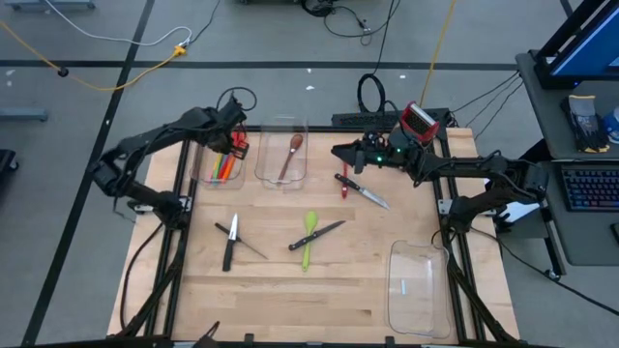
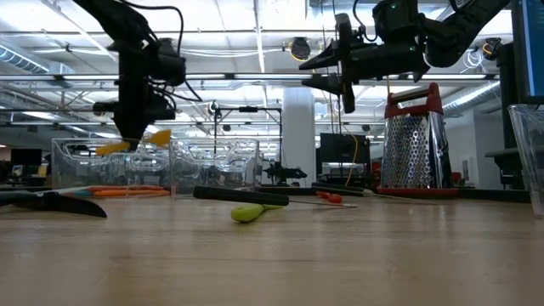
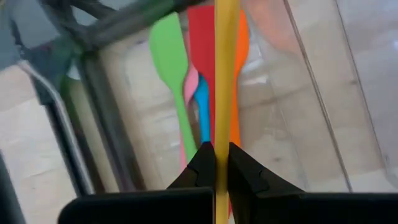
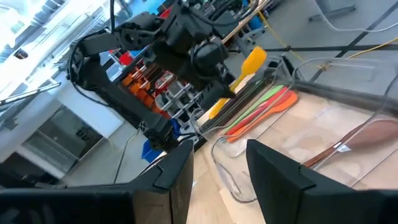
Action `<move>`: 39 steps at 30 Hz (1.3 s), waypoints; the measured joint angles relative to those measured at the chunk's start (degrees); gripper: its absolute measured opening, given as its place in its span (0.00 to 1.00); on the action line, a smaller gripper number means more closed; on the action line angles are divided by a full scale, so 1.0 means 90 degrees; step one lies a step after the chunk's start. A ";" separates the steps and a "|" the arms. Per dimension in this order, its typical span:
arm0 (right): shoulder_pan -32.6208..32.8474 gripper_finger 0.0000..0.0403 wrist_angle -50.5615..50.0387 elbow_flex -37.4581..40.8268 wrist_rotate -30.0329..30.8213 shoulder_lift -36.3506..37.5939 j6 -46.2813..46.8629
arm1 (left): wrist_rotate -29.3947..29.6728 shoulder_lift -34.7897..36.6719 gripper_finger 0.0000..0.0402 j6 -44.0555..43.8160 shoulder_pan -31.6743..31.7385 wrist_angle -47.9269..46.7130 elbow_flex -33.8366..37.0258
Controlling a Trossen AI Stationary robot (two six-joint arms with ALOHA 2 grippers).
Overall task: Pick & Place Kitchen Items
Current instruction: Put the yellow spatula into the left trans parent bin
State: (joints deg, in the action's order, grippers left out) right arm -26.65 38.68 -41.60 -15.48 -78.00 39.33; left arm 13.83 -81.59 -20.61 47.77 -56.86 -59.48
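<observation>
No brand, label or legible writing is seen on any item.

The worktop (image 1: pixel 290 290) is pale wooden board on a dark frame, over a grey floor crossed by cables. In the low view a hall with ceiling lights and racks is seen behind.

The left hand (image 1: pixel 235 141) is placed at the upper left of the high view, above a clear bin (image 1: pixel 221 166). Its fingers (image 3: pixel 202 165) are pressed on a yellow spatula (image 3: pixel 226 74), held roughly level across them. Green, red, pink, blue and orange utensils (image 3: pixel 200 68) are seen lying in that bin below.

The right hand (image 1: pixel 340 152) is held above the worktop at upper centre-right, fingers spread and nothing between them. A box grater (image 1: pixel 420 119) stands just behind it.

A wooden spoon (image 1: pixel 289 155) lies in a second bin (image 1: pixel 282 153) at upper centre. A red-handled utensil (image 1: pixel 343 186) and a knife (image 1: pixel 366 192) lie below the right hand. A green spoon (image 1: pixel 309 237) crossed by a knife (image 1: pixel 318 234) lies at centre, two knives (image 1: pixel 232 240) at centre left. A third bin (image 1: pixel 420 285) stands at lower right.
</observation>
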 joint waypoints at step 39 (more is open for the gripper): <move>0.0000 0.34 -0.0041 0.0005 0.0070 0.0000 -0.0296 | -0.0703 -0.0717 0.10 0.0824 0.0840 0.0054 0.0087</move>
State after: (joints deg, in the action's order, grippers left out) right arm -26.65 38.30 -41.56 -14.85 -78.00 36.67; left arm 7.51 -88.04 -13.19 55.33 -56.37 -58.70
